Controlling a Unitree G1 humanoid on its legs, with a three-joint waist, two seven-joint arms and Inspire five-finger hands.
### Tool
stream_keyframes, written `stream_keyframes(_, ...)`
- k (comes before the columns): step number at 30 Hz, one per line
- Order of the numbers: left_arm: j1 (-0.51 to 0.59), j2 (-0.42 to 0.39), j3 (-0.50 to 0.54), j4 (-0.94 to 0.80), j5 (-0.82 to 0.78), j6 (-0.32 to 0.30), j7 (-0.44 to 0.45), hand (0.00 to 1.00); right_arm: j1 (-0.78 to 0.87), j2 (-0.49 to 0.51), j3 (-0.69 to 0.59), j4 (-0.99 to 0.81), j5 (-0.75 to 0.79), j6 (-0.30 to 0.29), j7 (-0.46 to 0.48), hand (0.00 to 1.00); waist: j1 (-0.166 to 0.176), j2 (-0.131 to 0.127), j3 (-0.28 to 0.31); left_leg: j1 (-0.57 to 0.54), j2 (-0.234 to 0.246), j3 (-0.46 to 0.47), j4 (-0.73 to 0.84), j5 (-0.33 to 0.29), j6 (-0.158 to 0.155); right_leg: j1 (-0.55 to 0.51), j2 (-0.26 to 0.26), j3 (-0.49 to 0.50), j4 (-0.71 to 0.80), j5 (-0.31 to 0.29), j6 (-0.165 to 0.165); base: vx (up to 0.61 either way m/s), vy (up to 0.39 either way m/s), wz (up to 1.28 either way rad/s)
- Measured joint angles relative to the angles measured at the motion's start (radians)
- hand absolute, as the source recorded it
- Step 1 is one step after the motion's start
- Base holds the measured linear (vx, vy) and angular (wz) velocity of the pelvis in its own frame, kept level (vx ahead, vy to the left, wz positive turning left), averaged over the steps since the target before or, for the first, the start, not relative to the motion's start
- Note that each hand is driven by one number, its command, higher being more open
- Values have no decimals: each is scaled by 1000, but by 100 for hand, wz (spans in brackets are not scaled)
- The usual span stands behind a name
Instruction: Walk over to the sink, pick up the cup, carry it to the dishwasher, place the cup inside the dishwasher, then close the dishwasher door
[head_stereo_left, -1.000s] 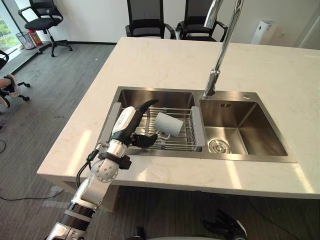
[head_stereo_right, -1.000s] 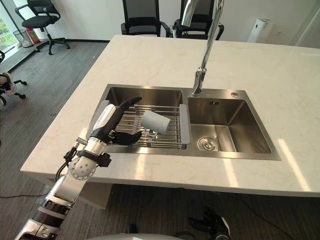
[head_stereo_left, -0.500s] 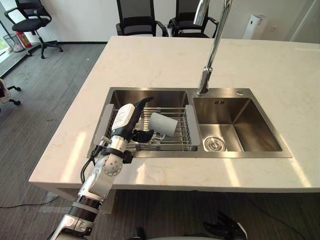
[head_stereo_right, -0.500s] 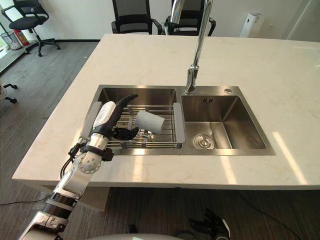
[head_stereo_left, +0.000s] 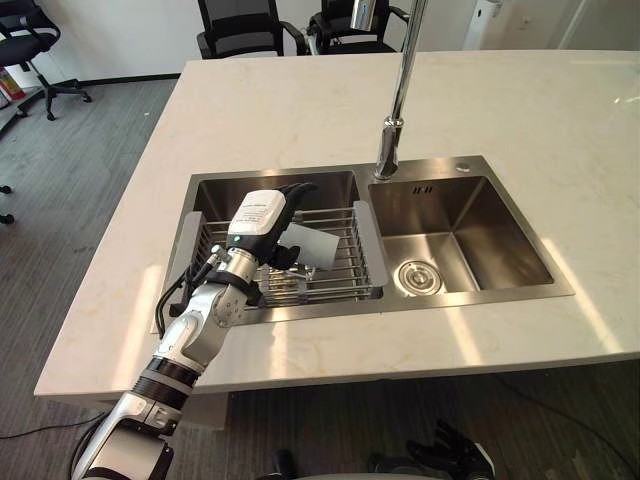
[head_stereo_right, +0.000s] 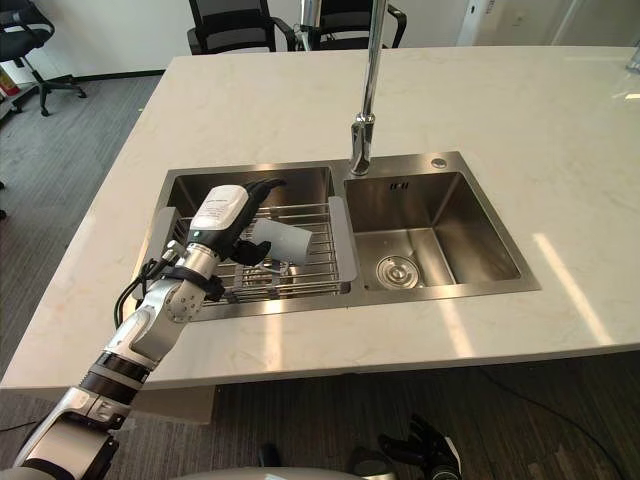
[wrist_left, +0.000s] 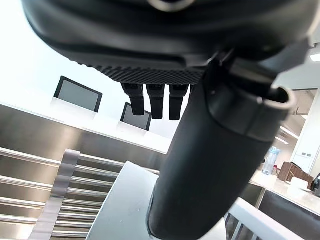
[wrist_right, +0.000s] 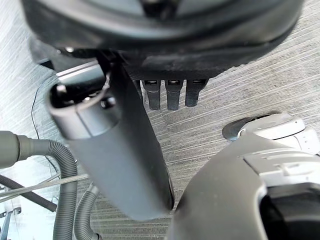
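I had L hand (head_stereo_left: 258, 215) open over the white cup (head_stereo_left: 312, 248), fingers straight above it, thumb alongside, nothing gripped yet. Cup lay on its side on the wire rack (head_stereo_left: 345, 272) across the L sink basin (head_stereo_left: 250, 188), so a side-on wrap looked right. R hand (head_stereo_left: 455, 458) hung low, relaxed.

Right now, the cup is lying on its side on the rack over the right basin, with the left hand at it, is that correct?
No: the rack holding the cup sits over the left basin, as the left eye view shows. The cup does lie on its side, with the left hand at it.
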Motion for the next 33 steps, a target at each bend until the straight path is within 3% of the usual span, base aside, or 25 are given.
stream_keyframes(16, -23, 45, -1, 123, 2, 7, -20, 90, 3, -2, 2, -5, 1, -4, -7, 90, -5, 13, 12, -8, 0, 5, 0, -1, 0, -12, 0, 11, -1, 7, 4, -6, -1, -1)
stream_keyframes(23, -108, 78, -107, 190, 20, 4, -42, 90, 2, -2, 4, -14, 4, -6, -6, 90, -18, 19, 20, -17, 0, 6, 0, -1, 0, -21, 0, 11, -1, 10, 4, 0, 0, 0)
stream_keyframes(32, -197, 102, -154, 228, 42, 1, -48, 90, -1, -10, 14, -22, 18, -12, -6, 90, -31, 31, 49, -24, 0, 31, 0, -1, 1, -41, 1, 34, 0, 20, 6, -13, -2, -8)
stream_keyframes(33, -200, 102, -154, 228, 43, 1, -48, 30, -1, -10, 14, -22, 18, -16, -6, 90, -32, 31, 51, -25, 0, 33, 0, -1, 1, -44, 1, 36, 0, 20, 6, -14, -3, -7)
